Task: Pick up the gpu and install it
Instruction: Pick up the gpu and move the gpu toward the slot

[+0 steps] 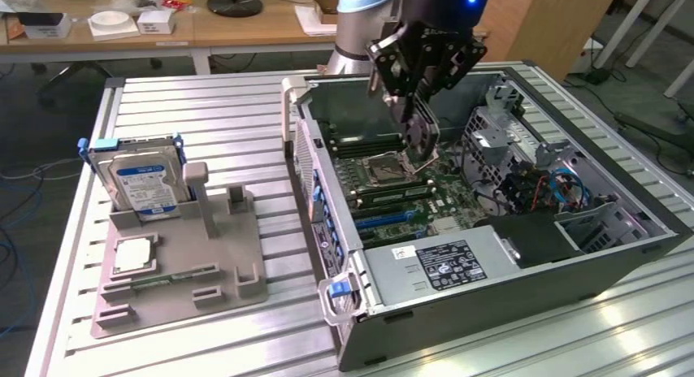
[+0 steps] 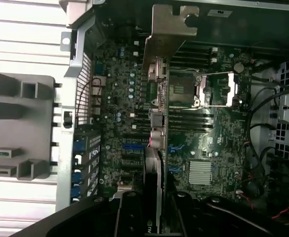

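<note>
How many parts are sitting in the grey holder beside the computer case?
3: a hard drive standing upright at the back, a processor chip lying flat in the middle, and a memory stick lying near the front. None seems hidden.

Even room light covers the surface (image 1: 217,117), with white glare on its near corner at the exterior view's right. In the wrist view its slats burn out white, the computer case (image 1: 488,304) is dim inside, and the gripper (image 2: 155,200) blurs darkly.
</note>
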